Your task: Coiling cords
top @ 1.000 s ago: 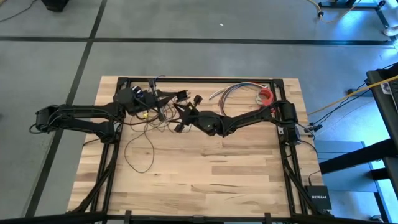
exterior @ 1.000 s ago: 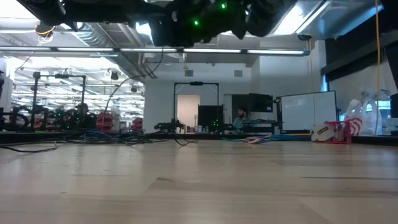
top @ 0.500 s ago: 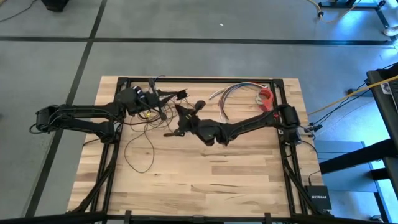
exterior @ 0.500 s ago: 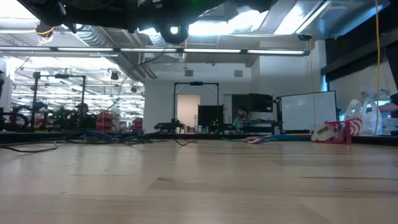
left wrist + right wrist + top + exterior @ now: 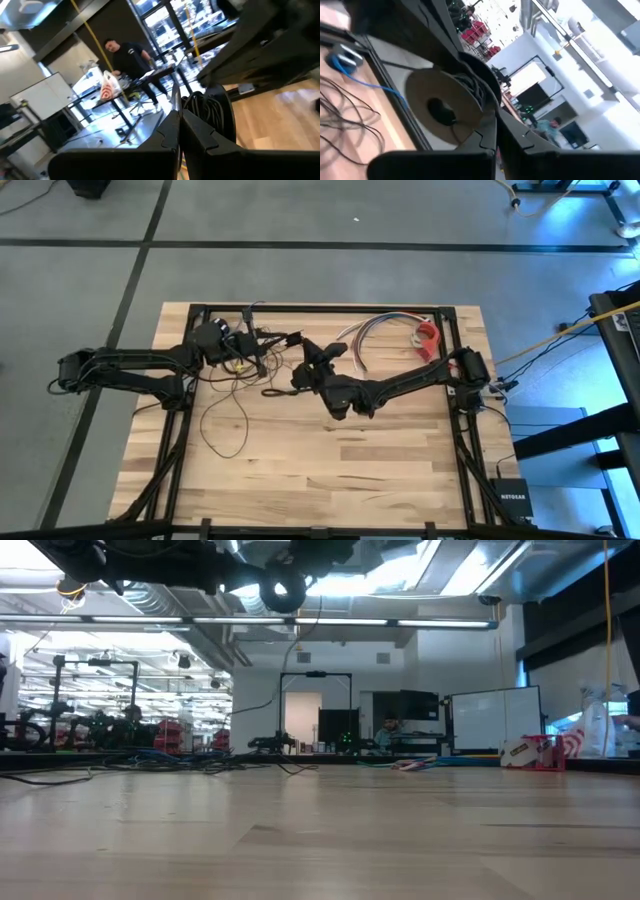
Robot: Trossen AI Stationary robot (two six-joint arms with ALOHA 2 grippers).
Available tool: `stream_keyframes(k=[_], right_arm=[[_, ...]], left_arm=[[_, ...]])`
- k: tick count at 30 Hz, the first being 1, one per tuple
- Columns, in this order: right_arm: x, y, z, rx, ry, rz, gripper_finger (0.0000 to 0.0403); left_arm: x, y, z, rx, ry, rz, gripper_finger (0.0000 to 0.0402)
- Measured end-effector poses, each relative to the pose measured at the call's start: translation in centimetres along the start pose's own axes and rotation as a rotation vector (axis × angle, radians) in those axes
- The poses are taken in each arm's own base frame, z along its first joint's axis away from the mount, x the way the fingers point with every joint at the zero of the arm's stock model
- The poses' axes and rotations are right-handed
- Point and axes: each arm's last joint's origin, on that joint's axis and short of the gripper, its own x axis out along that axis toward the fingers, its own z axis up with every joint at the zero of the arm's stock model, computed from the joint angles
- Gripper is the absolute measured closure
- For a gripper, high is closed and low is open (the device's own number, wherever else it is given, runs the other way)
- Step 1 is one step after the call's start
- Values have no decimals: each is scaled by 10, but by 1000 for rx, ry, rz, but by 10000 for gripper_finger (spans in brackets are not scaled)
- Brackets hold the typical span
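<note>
Both arms are raised over the far half of the wooden worktop. The left gripper reaches in from the left side toward far centre, jaws closed tight together; in its wrist view the two fingers meet with no gap, and a dark coil of wire on a spool-like disc sits right behind them. The right gripper comes in from the right side, its arm stretched diagonally across the worktop, jaws also pressed shut; the right wrist view shows its fingers closed just in front of a tan round disc wrapped with dark wire. Can't tell from any view whether either pair of jaws pinches a strand. The cords lie as thin dark loops on the worktop, spreading from below the left gripper toward the near left, one big open loop nearest the front, with more tangled strands between the two grippers. Loose loops of the same wire also show on the wood in the right wrist view. A bundle of multicoloured wires lies at far right of centre, with a red object just beside it. In the low view a round dark spool hangs up top under the arms, a thin strand trailing down from it. A person stands in the room beyond
</note>
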Motion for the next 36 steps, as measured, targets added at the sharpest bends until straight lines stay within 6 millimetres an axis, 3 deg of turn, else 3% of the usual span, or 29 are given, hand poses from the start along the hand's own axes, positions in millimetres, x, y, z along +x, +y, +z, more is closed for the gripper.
stream_keyframes(k=[6,13,18,28,36], right_arm=[[-5,-23,0,7,9,-13,394],[-11,-35,-38,155,-49,71,394],[3,-29,-58,196,-52,112,394],[24,-23,-69,335,-127,319,390],[29,-22,-70,380,-174,426,331]], left_arm=[[0,0,0,-3,-11,-12,400],[0,-3,3,-14,-39,-46,400],[0,-4,4,-36,-54,-55,400],[-1,-4,5,-40,-70,-67,400],[-1,-4,6,-43,-74,-65,400]])
